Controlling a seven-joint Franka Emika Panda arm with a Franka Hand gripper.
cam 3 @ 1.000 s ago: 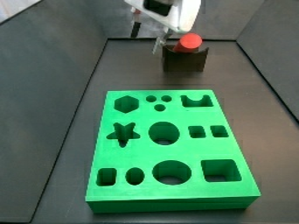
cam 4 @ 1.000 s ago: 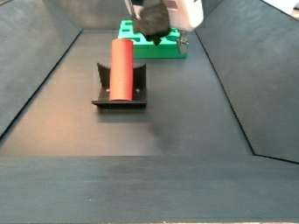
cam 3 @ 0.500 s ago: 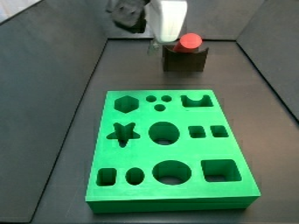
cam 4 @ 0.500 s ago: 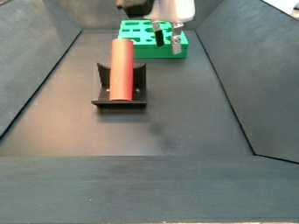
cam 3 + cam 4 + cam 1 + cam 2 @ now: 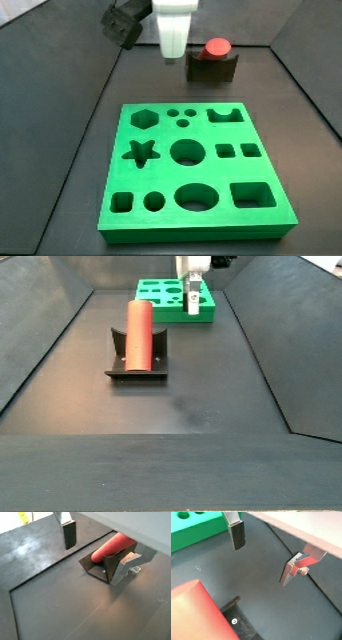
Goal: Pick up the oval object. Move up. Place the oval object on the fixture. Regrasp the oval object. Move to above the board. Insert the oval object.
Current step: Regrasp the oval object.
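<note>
In a side view the gripper (image 5: 171, 55) hangs in the air above the dark floor (image 5: 80, 170), to the left of the fixture (image 5: 211, 69) and clear of it. Its fingers (image 5: 69, 534) stand wide apart with nothing between them; in one wrist view only bare floor shows in the gap. The peg (image 5: 215, 46) lies in the notch on top of the fixture, near the floor's far edge, its round red end facing that camera. In a side view (image 5: 138, 332) the peg stretches along the whole fixture (image 5: 138, 362), and the gripper (image 5: 195, 298) hangs beyond it, in front of the board (image 5: 171, 301). The board (image 5: 198, 172) lies flat nearer the floor's front edge, well apart from the fixture, its cut-outs all empty.
</note>
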